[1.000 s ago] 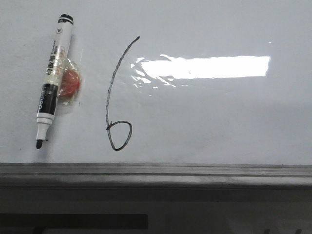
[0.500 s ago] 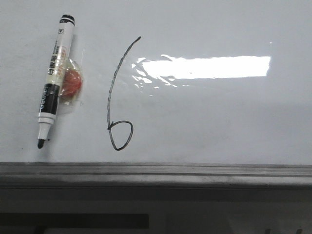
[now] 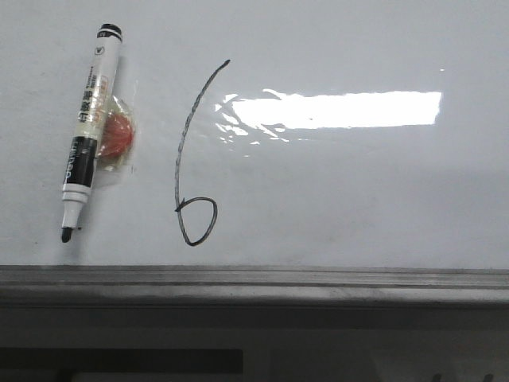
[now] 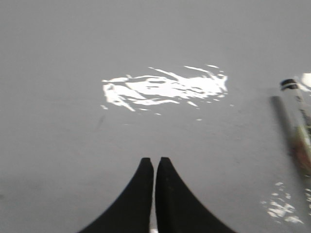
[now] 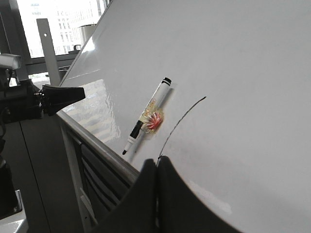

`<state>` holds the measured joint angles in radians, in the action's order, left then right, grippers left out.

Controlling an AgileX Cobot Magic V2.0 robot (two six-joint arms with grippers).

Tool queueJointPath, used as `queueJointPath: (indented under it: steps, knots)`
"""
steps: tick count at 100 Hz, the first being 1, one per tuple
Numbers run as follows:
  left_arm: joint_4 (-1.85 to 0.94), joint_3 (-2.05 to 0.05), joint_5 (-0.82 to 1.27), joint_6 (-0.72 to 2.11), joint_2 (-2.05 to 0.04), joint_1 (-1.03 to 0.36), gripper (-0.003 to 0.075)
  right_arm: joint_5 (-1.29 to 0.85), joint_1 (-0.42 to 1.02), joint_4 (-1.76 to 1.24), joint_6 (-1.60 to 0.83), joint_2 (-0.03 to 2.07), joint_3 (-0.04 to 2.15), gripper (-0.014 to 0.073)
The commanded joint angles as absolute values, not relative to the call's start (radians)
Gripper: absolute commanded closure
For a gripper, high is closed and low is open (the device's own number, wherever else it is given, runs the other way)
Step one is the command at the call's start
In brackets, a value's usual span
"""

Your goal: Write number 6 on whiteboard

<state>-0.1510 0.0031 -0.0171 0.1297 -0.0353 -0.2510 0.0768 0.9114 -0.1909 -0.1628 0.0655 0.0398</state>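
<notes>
The number 6 (image 3: 182, 143) stands in thin black ink on the whiteboard (image 3: 358, 199), its small loop just above the grey rail (image 3: 318, 282). Left of it a black-and-white marker (image 3: 86, 131) lies on the board, uncapped tip toward the rail, with a red lump (image 3: 118, 135) under clear tape beside it. No gripper shows in the front view. My left gripper (image 4: 154, 160) is shut and empty above bare board, with the marker (image 4: 296, 126) off to one side. My right gripper (image 5: 157, 160) is shut and empty, covering the loop; the stem (image 5: 181, 118) and marker (image 5: 146, 116) lie beyond.
A bright glare (image 3: 334, 110) stretches across the board right of the digit. In the right wrist view my left arm (image 5: 29, 104) hangs past the board's edge, with a metal post (image 5: 48, 48) and windows behind it, and slatted framing (image 5: 97, 179) below the rail.
</notes>
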Motion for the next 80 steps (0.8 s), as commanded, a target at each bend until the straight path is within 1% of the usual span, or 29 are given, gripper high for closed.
queueJointPath:
  steps: [1, 19, 30, 54, 80]
  knots:
    - [-0.148, -0.001, -0.099, 0.121, -0.030, -0.178, 0.0739, 0.151, 0.906, -0.181, -0.173, 0.072, 0.066, 0.0657]
    - [-0.148, 0.051, -0.102, 0.099, 0.010, -0.080, 0.0739, 0.151, 0.906, -0.181, -0.173, 0.072, 0.066, 0.0657]
    - [-0.125, 0.049, 0.041, 0.010, 0.038, -0.058, 0.0739, 0.149, 0.906, -0.181, -0.173, 0.072, 0.066, 0.0657]
    - [-0.109, 0.049, 0.300, 0.008, 0.038, -0.021, 0.0739, 0.151, 0.906, -0.181, -0.173, 0.072, 0.066, 0.0657]
    - [-0.102, 0.049, 0.296, 0.008, 0.038, -0.021, 0.0739, 0.151, 0.906, -0.181, -0.173, 0.072, 0.066, 0.0657]
